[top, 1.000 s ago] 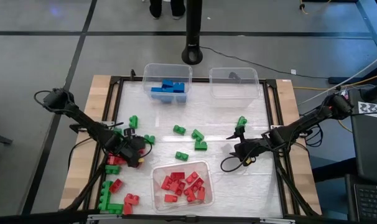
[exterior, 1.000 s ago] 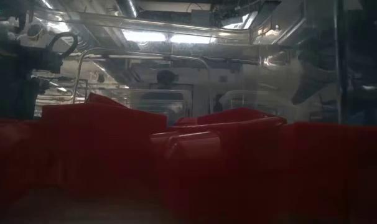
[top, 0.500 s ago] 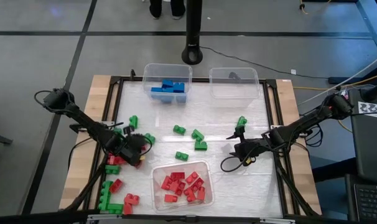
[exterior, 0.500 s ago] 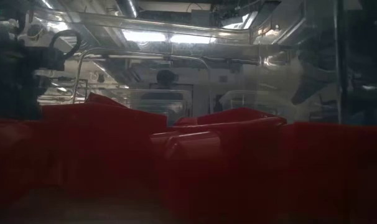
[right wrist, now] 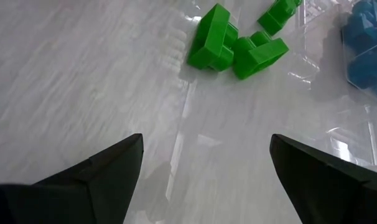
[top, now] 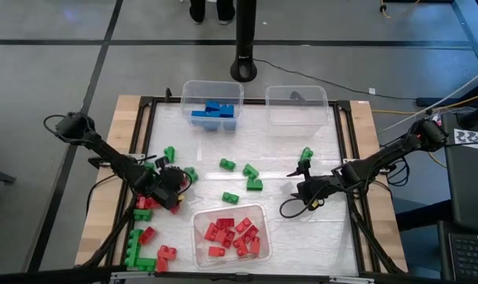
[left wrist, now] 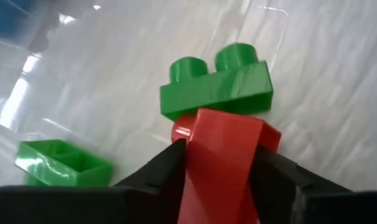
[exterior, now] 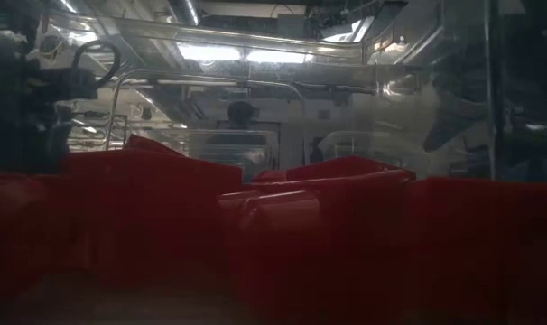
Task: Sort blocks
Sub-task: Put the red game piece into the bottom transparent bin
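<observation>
Loose green blocks (top: 251, 175) lie about the middle of the table. More red and green blocks (top: 148, 243) lie at the near left. My left gripper (top: 174, 192) stands at the left, shut on a red block (left wrist: 221, 158). Just beyond that block lies a green block (left wrist: 216, 87), studs up. My right gripper (top: 298, 191) hangs right of the middle, open (right wrist: 204, 171), with bare table between its fingers and green blocks (right wrist: 235, 40) ahead of it. My left gripper pinches the red block by two opposite sides (left wrist: 191, 155) between its two fingers. The fingers slant down from the table's left side. The block's far end reaches toward the green block. Whether it is clear of the table I cannot tell.
A clear bin with blue blocks (top: 211, 106) and a clear bin with no blocks showing (top: 296, 104) stand at the far edge. A clear bin of red blocks (top: 229, 234) stands at the near middle and fills the low view (exterior: 282, 235). A black frame (top: 345, 158) rims the table.
My left gripper has turned a little about its wrist while moving a little toward the far edge. My right gripper has kept still.
</observation>
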`<state>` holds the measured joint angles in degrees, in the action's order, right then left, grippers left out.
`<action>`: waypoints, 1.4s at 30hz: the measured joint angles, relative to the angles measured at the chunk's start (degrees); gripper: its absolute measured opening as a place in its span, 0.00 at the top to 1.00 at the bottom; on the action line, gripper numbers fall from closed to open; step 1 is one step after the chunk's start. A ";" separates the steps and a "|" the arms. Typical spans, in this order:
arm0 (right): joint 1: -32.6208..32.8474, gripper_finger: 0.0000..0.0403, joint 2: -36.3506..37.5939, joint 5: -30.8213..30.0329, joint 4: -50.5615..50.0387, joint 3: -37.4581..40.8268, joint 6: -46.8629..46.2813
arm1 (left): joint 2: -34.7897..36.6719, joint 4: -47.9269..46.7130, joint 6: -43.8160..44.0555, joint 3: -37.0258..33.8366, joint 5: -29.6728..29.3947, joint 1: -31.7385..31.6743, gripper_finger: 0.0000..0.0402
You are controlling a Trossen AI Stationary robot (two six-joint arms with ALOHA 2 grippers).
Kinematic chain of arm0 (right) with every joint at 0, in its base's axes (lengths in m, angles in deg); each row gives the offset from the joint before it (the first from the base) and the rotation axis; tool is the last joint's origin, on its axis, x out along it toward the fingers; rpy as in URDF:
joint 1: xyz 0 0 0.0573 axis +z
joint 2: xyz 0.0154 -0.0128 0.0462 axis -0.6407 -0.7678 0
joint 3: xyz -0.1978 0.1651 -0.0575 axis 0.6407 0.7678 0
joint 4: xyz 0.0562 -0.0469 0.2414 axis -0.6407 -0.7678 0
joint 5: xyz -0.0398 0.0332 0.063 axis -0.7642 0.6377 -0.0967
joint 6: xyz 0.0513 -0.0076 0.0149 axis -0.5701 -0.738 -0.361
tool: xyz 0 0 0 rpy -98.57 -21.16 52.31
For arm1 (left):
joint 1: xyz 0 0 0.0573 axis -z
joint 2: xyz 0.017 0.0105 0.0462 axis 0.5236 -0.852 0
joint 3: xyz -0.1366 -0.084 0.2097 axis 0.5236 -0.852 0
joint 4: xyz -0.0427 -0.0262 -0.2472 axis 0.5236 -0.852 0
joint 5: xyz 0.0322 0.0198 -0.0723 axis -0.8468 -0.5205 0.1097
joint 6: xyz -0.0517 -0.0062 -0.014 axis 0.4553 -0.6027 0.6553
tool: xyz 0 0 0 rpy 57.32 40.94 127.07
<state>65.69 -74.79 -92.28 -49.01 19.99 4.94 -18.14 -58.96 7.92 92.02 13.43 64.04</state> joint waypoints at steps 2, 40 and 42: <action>0.00 0.13 0.00 0.00 0.26 0.00 0.00 | 0.02 -0.15 -0.60 0.00 -0.71 0.00 0.71; 0.00 0.13 0.02 3.21 1.18 -0.02 0.20 | 0.24 -14.43 -12.85 37.37 -4.19 0.25 1.00; 0.00 0.13 0.02 3.18 1.18 -0.02 0.20 | 0.24 -7.06 -17.11 37.99 -3.84 0.51 1.00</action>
<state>65.69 -74.77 -89.11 -47.84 19.97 5.13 -17.90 -66.02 -9.19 130.01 9.59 64.55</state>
